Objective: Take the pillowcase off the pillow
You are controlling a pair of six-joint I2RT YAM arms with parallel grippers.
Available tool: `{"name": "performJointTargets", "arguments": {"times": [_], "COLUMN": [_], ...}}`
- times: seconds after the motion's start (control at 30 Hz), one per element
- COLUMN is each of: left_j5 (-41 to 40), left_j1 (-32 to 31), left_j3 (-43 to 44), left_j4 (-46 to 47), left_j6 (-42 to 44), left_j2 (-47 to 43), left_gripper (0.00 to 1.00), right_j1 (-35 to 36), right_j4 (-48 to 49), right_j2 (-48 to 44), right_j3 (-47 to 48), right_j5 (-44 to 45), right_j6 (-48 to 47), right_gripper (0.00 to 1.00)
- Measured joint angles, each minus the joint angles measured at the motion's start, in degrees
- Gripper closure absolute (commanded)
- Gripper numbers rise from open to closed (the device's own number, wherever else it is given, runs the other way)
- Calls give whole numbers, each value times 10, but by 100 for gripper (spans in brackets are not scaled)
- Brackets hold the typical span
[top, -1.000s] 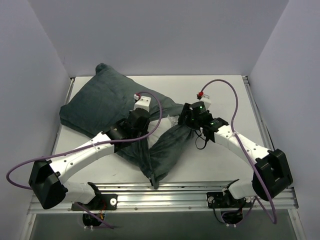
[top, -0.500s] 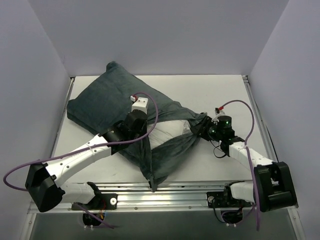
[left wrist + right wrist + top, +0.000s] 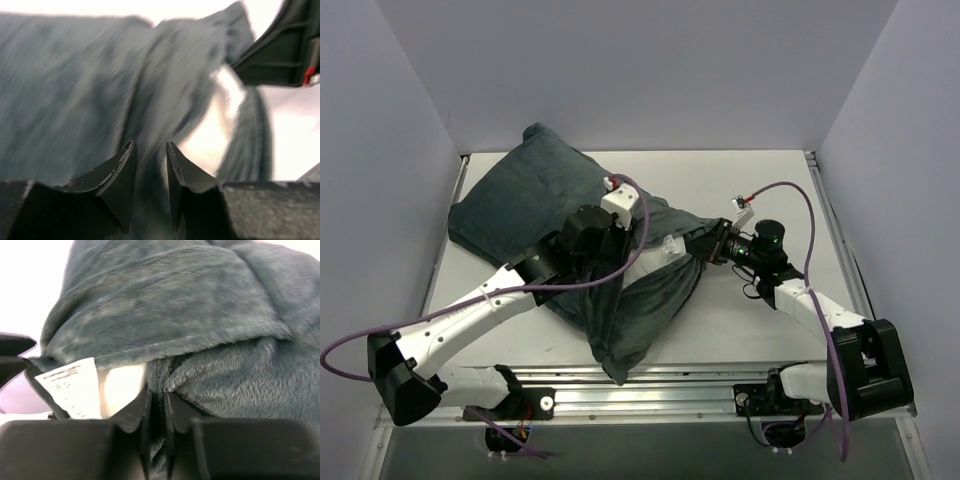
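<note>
From above, the pillowcase still covers most of the pillow, whose white shows only at the opening, toward 3 o'clock. Peeling seems barely begun; next the cover needs dragging off while the cushion is pinned.

Left wrist view: the left gripper stands narrowly parted over blurred cloth, apparently holding nothing.

Right wrist view: the right gripper is clamped on a pinch of pillowcase, a tag at 9 o'clock.

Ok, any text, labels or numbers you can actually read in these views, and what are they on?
White tag at the opening of the pillowcase, beside the exposed white pillow: rows of small print, too small and blurred to read.
No other text, brand or number is legible in any view.
</note>
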Motion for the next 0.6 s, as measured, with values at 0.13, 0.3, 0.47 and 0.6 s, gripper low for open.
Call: {"name": "performJointTargets", "arguments": {"times": [0.13,0.3,0.47,0.6], "left_j5": [3,-9,-25,-42], "left_j1": [-34,-82,-90,-91], "left_j3": [66,122,132,132], "left_j4": [9,11,4,-15], "left_j6": [11,-3,-51,-98], "left_j2": [48,101,139,165], "left_gripper": [62,71,74,73], "right_j1": [24,35,37,42], "right_j4": [2,-27,-57,-80], "right_j2": [-8,-17,-27,-35], "right_j3": [19,31,32,33], "right_j5": [-12,-9,8,27], "right_j6": [2,-16,-39,-59], "right_gripper": [100,100,100,100]}}
